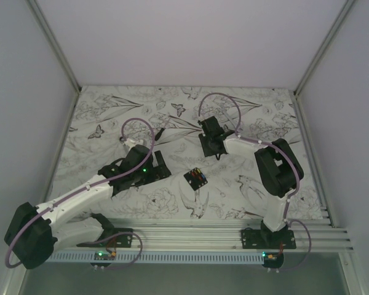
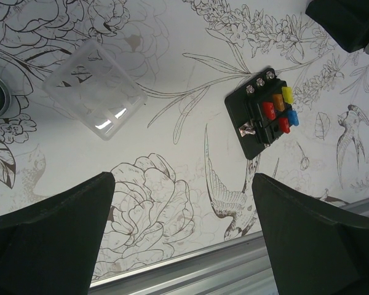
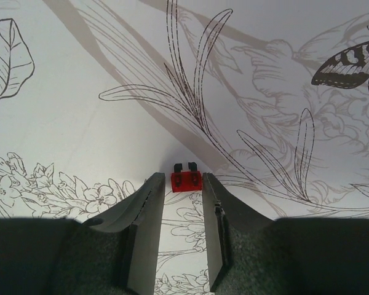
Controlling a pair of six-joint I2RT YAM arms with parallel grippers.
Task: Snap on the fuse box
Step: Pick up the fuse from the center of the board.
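The fuse box (image 1: 195, 178) sits mid-table between your two arms, slots up, coloured fuses showing. It looks like light, stiff plastic that'd probably skate on the cloth, so I'd grab the bare side edges, not the fuses. Your left gripper (image 2: 183, 179) hangs near it, jaws wide, nothing in them. Your right gripper (image 3: 183, 192) is narrow around a red fuse (image 3: 186, 179); can't tell if it's pinched. A clear lid (image 2: 95, 89) lies on the flower-print table (image 1: 246, 110), plain white walls all round.
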